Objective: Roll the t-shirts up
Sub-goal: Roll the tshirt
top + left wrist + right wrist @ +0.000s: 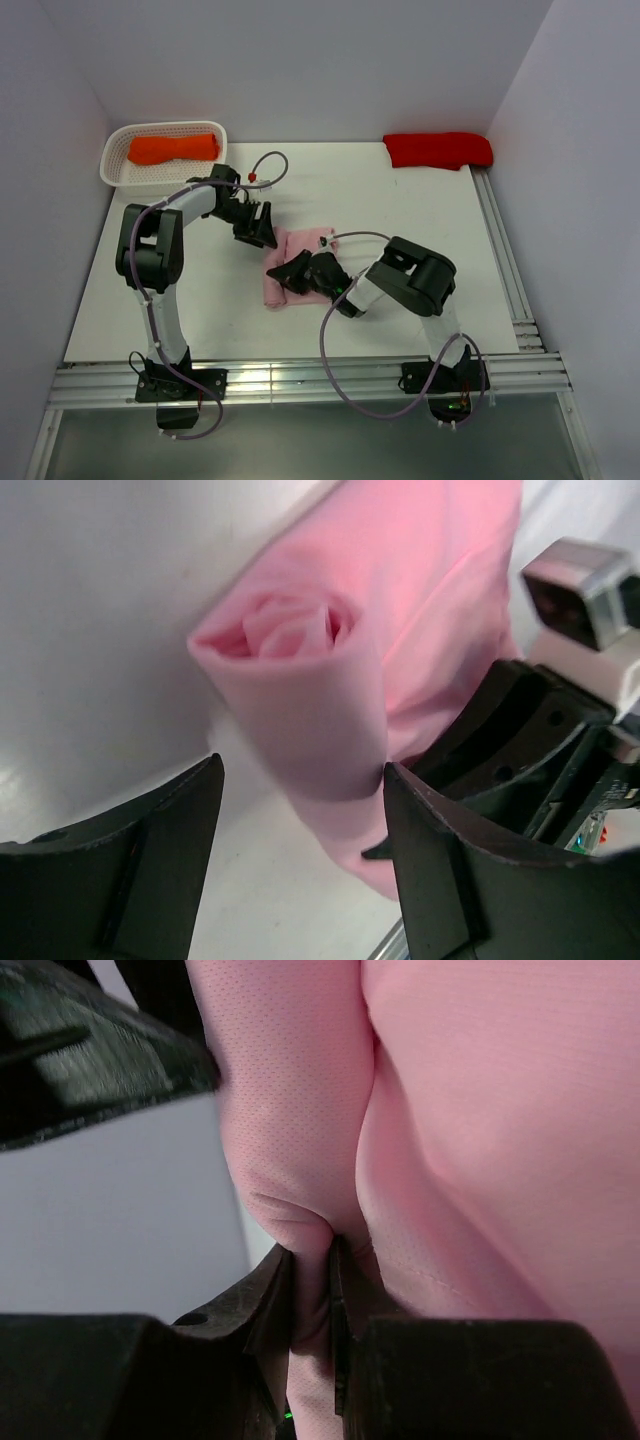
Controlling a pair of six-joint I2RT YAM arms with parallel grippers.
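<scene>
The light pink t-shirt (303, 241) lies half rolled in the middle of the table. In the left wrist view its rolled end (300, 670) shows as a spiral. My left gripper (258, 232) (302, 775) stands open at the roll's far-left end, with one fingertip (392, 780) touching the cloth. My right gripper (290, 272) (312, 1272) is shut on a thin fold of the pink t-shirt (480, 1110) near the middle of the roll. An orange t-shirt bundle (172, 148) lies in the basket, and a red t-shirt bundle (438, 150) rests at the far right.
A white basket (112, 170) stands at the table's far-left corner. Grey walls close in the back and sides. Metal rails (500, 260) run along the right edge and the near edge by the arm bases.
</scene>
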